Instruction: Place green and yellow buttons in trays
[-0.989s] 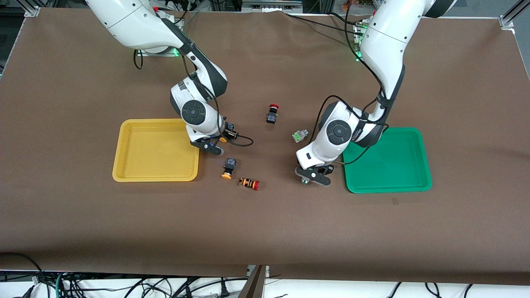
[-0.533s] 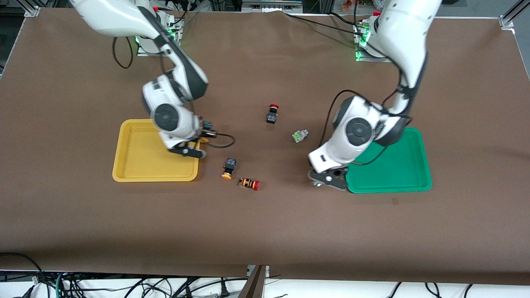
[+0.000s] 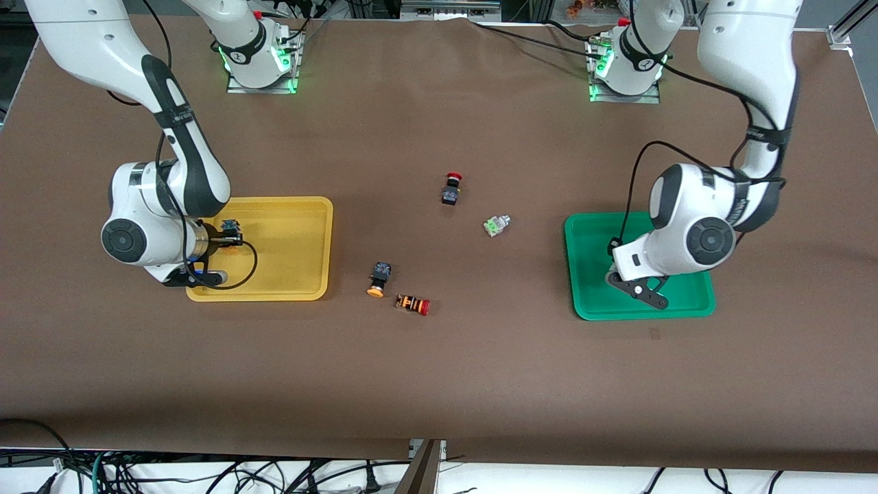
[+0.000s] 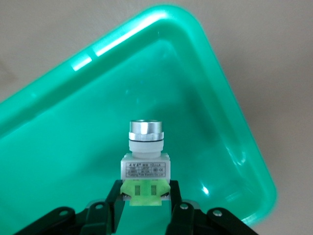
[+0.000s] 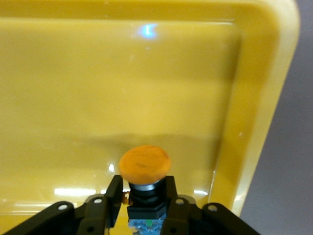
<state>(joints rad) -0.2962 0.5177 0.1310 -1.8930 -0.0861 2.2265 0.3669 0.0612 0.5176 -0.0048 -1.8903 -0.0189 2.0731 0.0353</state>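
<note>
Broadly, two trays sit on a brown table (image 3: pixel 439 384): the yellow tray (image 3: pixel 302 206) toward the right arm's end, the green tray (image 3: pixel 583 302) toward the left arm's end. Both trays look bare — nothing is placed yet, so the task seems about half underway at best.

Over the green tray, the left gripper (image 4: pixel 146 208) has its fingers closed narrowly on a green button (image 4: pixel 145 166), held above the tray floor. Over the yellow tray, the right gripper (image 5: pixel 142 200) pinches a yellow button (image 5: pixel 145 164) the same way.

Still loose mid-table — a second green button (image 3: pixel 496 224), a second yellow button (image 3: pixel 378 278), a black red-capped switch (image 3: pixel 451 189) and an orange-striped switch (image 3: pixel 413 304).
</note>
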